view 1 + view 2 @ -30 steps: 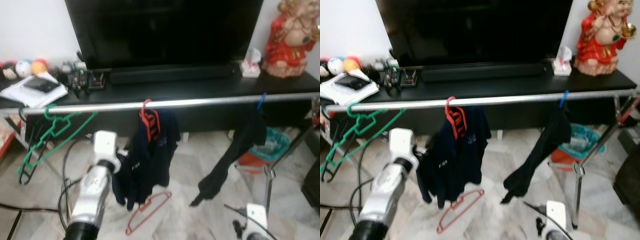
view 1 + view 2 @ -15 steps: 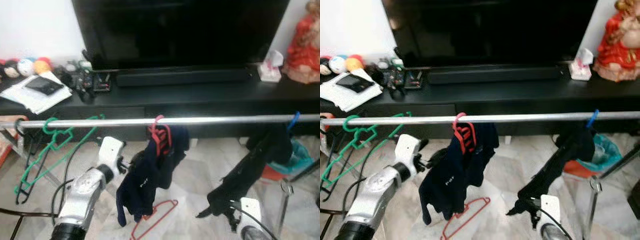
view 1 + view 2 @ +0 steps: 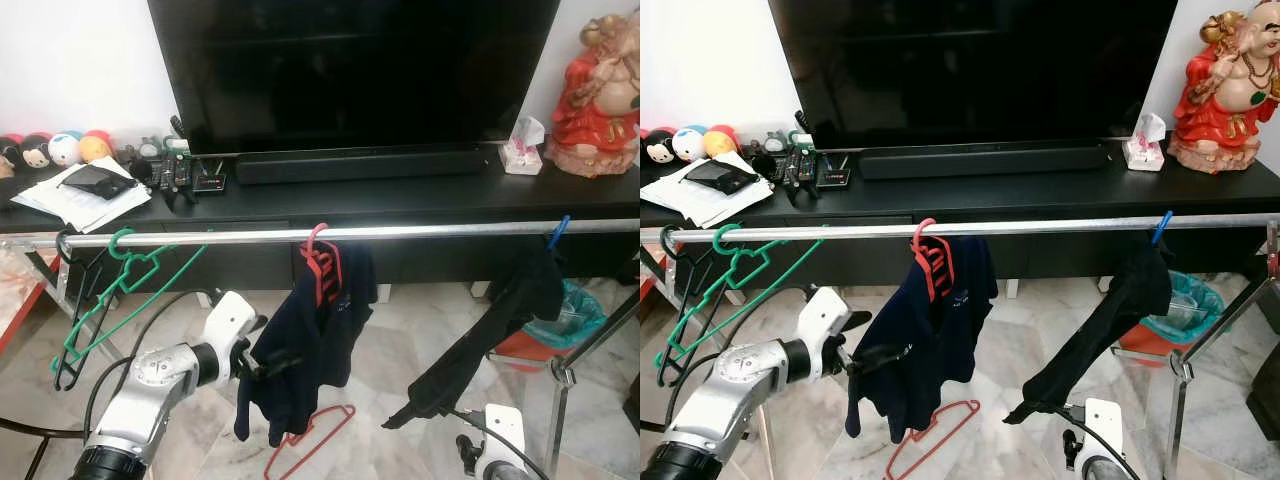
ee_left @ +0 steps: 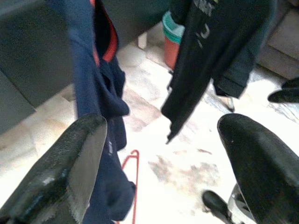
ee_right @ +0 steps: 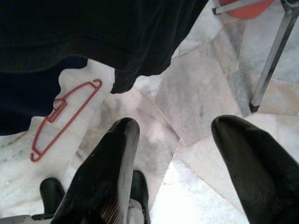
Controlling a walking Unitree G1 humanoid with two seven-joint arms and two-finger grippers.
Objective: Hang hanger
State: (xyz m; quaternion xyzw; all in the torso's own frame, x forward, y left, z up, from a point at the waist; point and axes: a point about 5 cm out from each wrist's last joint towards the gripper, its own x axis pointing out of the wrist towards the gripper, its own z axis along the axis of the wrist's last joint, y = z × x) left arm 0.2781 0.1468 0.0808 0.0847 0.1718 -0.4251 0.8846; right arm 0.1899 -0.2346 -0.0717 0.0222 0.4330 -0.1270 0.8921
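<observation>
Hovering wide open and empty beside the navy shirt (image 3: 300, 350), the left gripper (image 3: 262, 368) risks snagging fabric, the right gripper (image 5: 177, 172) gapes empty, the red hanger (image 3: 308, 441) lies on the floor.

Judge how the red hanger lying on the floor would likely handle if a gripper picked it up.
The red hanger is a thin open frame, so it is probably light and fairly stiff, though its slim bars might flex. Lying flat on the smooth marble floor, it may slide when nudged, and its low profile likely leaves little to grip. Its hook could snag the navy shirt hanging just above.
</observation>
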